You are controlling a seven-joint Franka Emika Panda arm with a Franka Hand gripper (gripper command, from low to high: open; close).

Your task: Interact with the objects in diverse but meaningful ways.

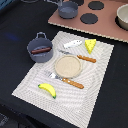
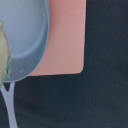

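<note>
A grey-blue handled pot (image 1: 40,48) stands at the placemat's corner on the exterior view's left, with the dark brown bar (image 1: 40,50) lying inside it. The yellow banana (image 1: 47,90) lies at the mat's near edge. The yellow cheese wedge (image 1: 90,45) and the white-and-blue tool (image 1: 74,44) lie at the far edge. A second grey-blue pot (image 1: 68,9) sits on a corner of the pink board (image 1: 107,26); the wrist view shows this pot (image 2: 25,35) and the board (image 2: 65,45) close up. No gripper or arm shows in the exterior view; a gripper finger shows at the wrist view's left edge.
A round tan plate (image 1: 67,66) sits mid-mat between an orange-handled knife (image 1: 86,58) and fork (image 1: 72,82). The pink board carries black burner discs (image 1: 89,18) and a pale bowl (image 1: 123,17) at the exterior view's right. A thin pale shape (image 2: 9,107) crosses the wrist view.
</note>
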